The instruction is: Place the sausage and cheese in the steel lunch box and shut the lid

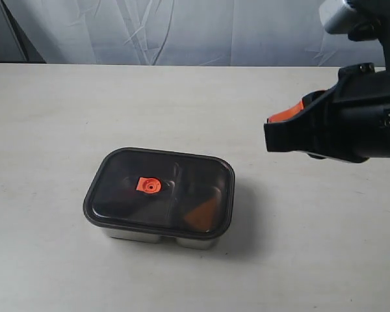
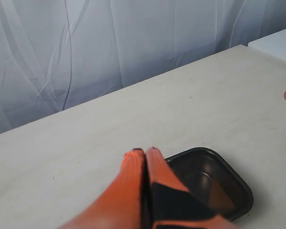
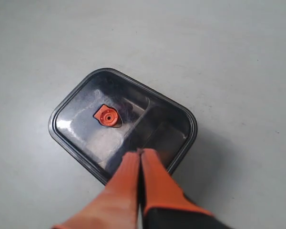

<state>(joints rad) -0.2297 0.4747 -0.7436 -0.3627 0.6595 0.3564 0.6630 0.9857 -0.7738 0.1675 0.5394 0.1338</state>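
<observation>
Both the left gripper [image 2: 145,151] and the right gripper [image 3: 139,152] are clenched empty above the desk [image 1: 52,130], and we see the lid [image 1: 159,188] seated on the steel lunch box [image 1: 140,234], the cheese [image 1: 201,211] showing dimly through it in the smaller compartment, while the sausage we cannot make out.

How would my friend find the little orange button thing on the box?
Look at the pale table and find the steel lunch box under a dark see-through lid. The orange tab sits on top near the lid's middle. It is bright with a round centre, unlike the dull orange wedge showing through the lid.
</observation>
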